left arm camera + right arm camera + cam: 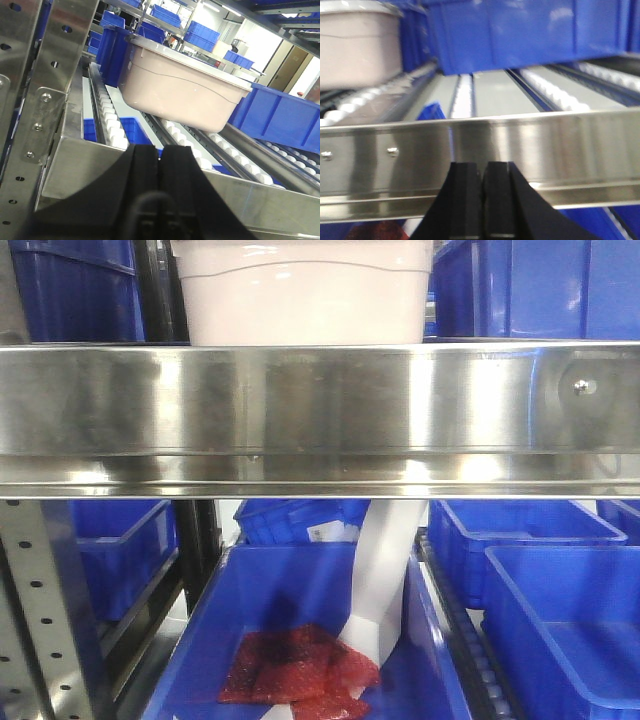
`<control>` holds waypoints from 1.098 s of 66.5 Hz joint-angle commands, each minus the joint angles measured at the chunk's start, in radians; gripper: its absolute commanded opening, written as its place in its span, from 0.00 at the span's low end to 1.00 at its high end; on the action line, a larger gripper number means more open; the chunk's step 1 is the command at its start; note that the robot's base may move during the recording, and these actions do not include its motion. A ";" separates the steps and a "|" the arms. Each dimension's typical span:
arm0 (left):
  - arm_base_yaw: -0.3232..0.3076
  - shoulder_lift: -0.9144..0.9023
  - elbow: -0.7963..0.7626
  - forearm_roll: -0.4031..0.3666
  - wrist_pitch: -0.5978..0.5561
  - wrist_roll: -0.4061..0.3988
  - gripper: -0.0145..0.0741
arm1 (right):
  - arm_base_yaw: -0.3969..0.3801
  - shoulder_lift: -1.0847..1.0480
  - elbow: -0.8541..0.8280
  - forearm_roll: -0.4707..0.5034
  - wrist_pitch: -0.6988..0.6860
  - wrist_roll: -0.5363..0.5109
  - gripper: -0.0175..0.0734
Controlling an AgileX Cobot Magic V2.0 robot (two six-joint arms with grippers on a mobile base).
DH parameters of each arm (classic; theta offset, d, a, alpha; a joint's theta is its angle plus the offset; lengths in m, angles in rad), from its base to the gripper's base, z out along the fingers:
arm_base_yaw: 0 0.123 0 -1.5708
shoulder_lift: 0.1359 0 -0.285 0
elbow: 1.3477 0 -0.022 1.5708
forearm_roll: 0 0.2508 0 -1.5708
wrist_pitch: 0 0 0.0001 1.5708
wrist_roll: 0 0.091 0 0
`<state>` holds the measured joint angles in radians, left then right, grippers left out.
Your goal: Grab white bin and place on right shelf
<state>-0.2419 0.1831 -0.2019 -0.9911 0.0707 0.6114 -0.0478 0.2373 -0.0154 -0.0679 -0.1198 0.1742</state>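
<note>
Both grippers hold nothing: the left gripper (160, 165) and the right gripper (482, 192) each show their black fingers pressed together with only a thin seam between them, and both sit just in front of the shelf's shiny front rail (320, 415). The white bin (305, 290) rests up on the steel shelf, on the white roller tracks (112, 125) behind that rail, with blue bins (540, 285) close on either side. From the left wrist view the bin looks tilted, its right end riding lower, though the camera's own angle may account for some of that.

Judging by how things lie, the bin seems not yet moved, so the risks now come from the arms and the rollers. A gripper lifted straight up could catch the underside or lip of the rail, since both are tucked so near it. The rollers slope, so a bin not seated squarely might creep along them or jam against a blue neighbour. Another blue bin (300, 640) below, holding red packets (295, 665), lies under the arms' path.
</note>
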 commanded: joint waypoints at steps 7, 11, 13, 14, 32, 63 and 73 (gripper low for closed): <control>0.000 0.008 -0.031 -0.017 -0.044 0.002 0.03 | 0.072 -0.098 0.044 -0.040 -0.093 0.013 0.25; 0.000 0.008 -0.031 -0.017 -0.044 0.002 0.03 | 0.101 -0.162 0.044 -0.040 -0.030 0.013 0.25; 0.000 0.008 -0.031 -0.017 -0.044 0.002 0.03 | 0.112 -0.200 0.044 -0.040 0.001 0.013 0.25; 0.000 0.008 -0.031 -0.017 -0.044 0.002 0.03 | 0.115 -0.216 0.044 -0.040 0.020 0.013 0.25; 0.000 0.010 -0.031 -0.017 -0.040 0.002 0.03 | 0.121 -0.266 0.044 -0.040 0.102 -0.002 0.25; 0.000 0.010 -0.031 -0.017 -0.040 0.002 0.03 | 0.097 -0.266 0.044 0.030 0.105 -0.082 0.25; 0.000 0.010 -0.031 -0.017 -0.040 0.002 0.03 | 0.061 -0.266 0.044 0.030 0.106 -0.082 0.25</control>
<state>-0.2419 0.1831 -0.2019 -0.9911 0.0707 0.6117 0.0291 -0.0095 0.0296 -0.0383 0.0637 0.1022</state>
